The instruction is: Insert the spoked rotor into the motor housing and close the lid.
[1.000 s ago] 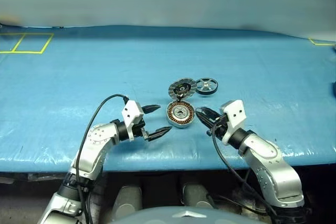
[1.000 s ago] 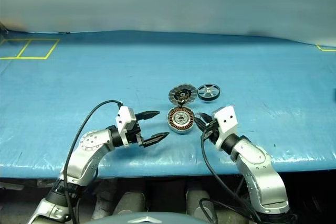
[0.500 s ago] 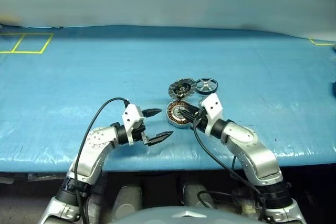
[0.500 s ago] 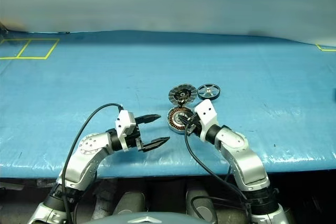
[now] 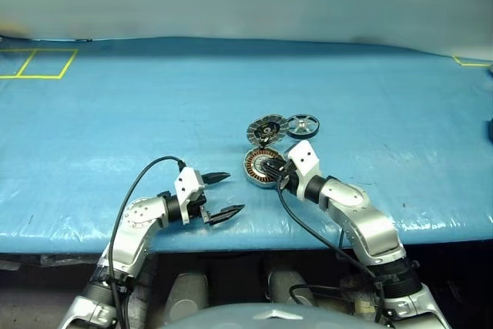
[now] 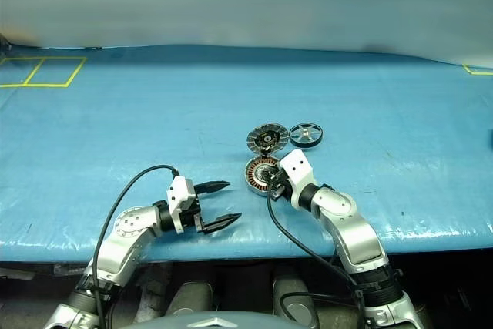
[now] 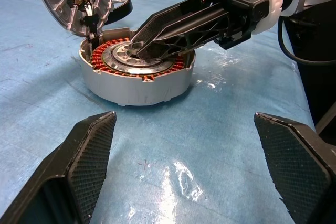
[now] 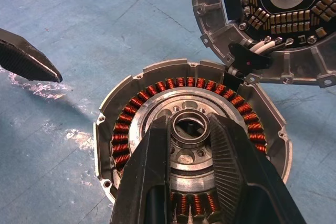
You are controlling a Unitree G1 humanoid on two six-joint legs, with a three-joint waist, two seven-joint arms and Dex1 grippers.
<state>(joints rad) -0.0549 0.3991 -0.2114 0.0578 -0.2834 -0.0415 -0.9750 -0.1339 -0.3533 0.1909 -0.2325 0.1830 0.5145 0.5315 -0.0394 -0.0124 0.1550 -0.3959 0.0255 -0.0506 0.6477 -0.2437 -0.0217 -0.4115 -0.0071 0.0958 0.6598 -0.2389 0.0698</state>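
Rotor not yet inserted, lid standing open: the task is barely begun.

Lower left of the head view, the left gripper (image 5: 218, 196) hovers spread wide and empty over the blue table cover (image 5: 115, 113). At centre, the round silver motor housing with copper-orange windings (image 5: 260, 167) lies open; the right gripper (image 8: 190, 132) rests on its silver hub, fingers narrowly parted around the hub ring. Just above, the hinged silver-grey lid with a dark patterned inner face (image 5: 266, 129) stands raised, and right of it the dark-rimmed spoked rotor (image 5: 303, 125) lies untouched on the cover.
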